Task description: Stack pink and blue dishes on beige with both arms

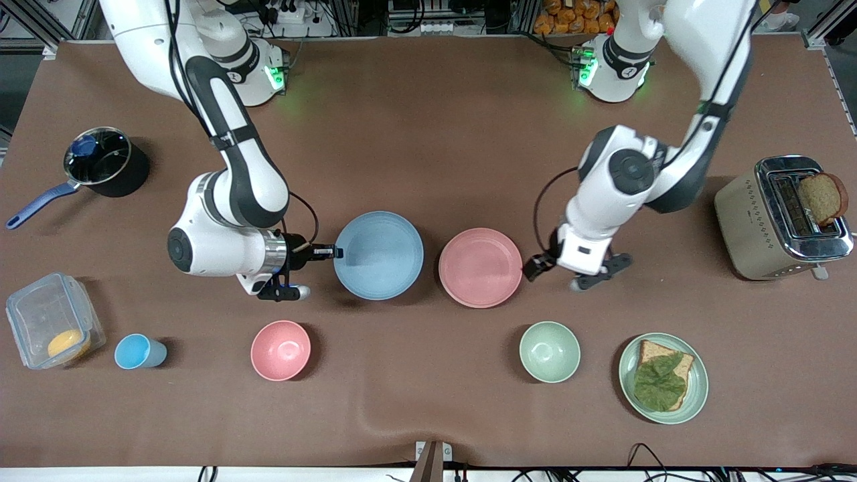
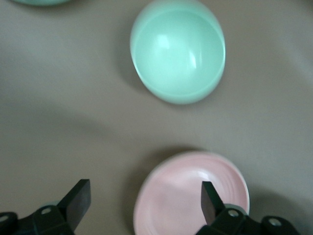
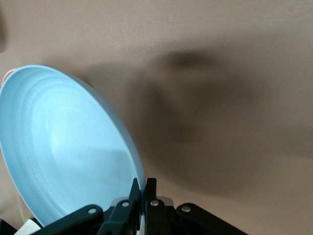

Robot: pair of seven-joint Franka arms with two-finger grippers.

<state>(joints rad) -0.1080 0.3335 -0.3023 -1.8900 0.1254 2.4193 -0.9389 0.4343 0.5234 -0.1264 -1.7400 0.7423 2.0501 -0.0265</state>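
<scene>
Now the right gripper (image 1: 335, 252) pinches the blue plate's (image 1: 379, 255) rim with closed fingers near the desk's middle. Beside it, the pink plate (image 1: 480, 267) lies under the left gripper (image 1: 533, 266), whose fingers are wide.

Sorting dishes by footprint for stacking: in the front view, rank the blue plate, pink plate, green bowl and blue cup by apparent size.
1. blue plate, held at its rim by the right gripper; it may be raised, so only tentatively ahead of the
2. pink plate
3. green bowl
4. blue cup
</scene>
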